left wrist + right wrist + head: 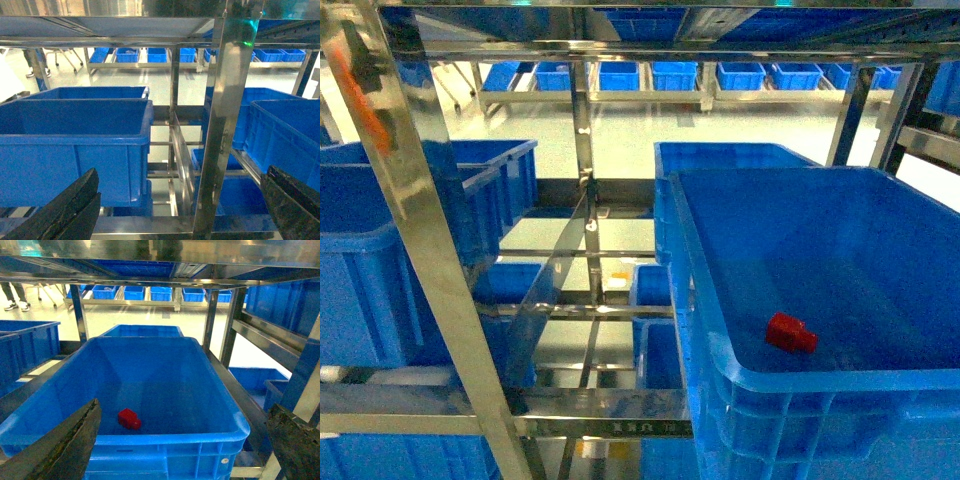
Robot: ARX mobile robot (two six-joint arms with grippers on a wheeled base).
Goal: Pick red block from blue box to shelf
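Both of my hands are wide open and hold nothing. One right hand [180,450] hangs just in front of the blue box [220,432], and my left hand [180,210] faces the shelf [220,130]. Down on the floor of that box lies the red block [129,418], all alone. It looks small, light, hard and a bit slippery, so I would pinch its flat sides. Another blue crate [75,135] looks empty from here.

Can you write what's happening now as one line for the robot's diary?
red block on blue box floor | left gripper open | right gripper open, outside box
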